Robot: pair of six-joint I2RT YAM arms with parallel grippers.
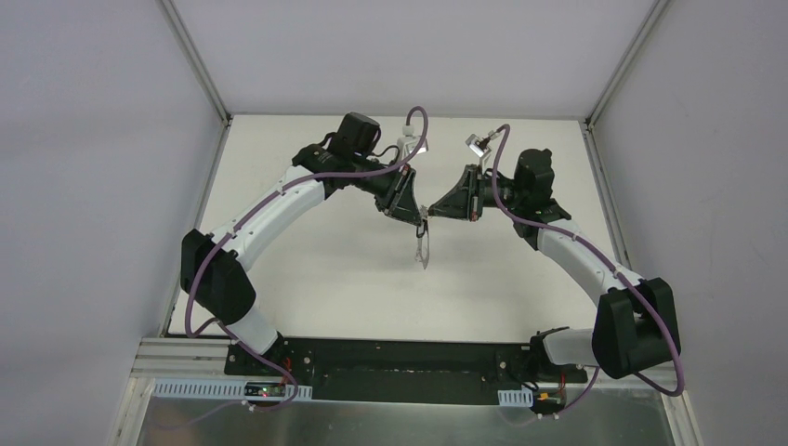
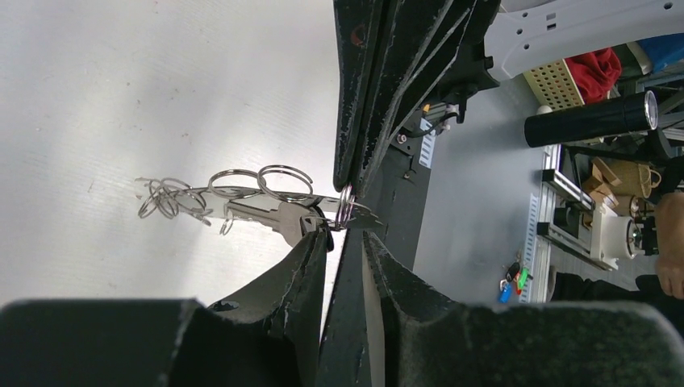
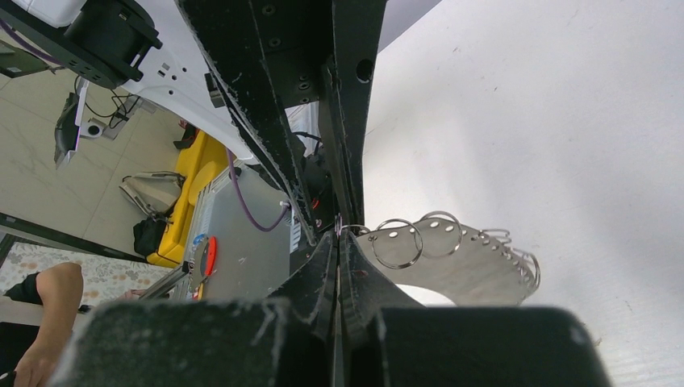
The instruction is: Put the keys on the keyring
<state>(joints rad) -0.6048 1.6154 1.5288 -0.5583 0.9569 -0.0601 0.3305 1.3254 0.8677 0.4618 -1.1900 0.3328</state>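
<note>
Progress: key point(image 2: 274, 216) seen at keyring point(image 3: 476, 270) end, by claw tips; threading not confirmed, judged still to finish.
Location: keyring + key held in air over table point(image 1: 307, 279) centre.
Axis: key blade pointed away from tips; bundle hung lengthwise toward near edge.
L claw point(image 2: 347, 240): part open at keyring end.
R claw point(image 3: 339, 246): pinched tight on same end.

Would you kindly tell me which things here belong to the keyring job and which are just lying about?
Job: key, keyring, left gripper, right gripper.
Lying about, off the table: black torch, red cloth, pale basket.
</note>
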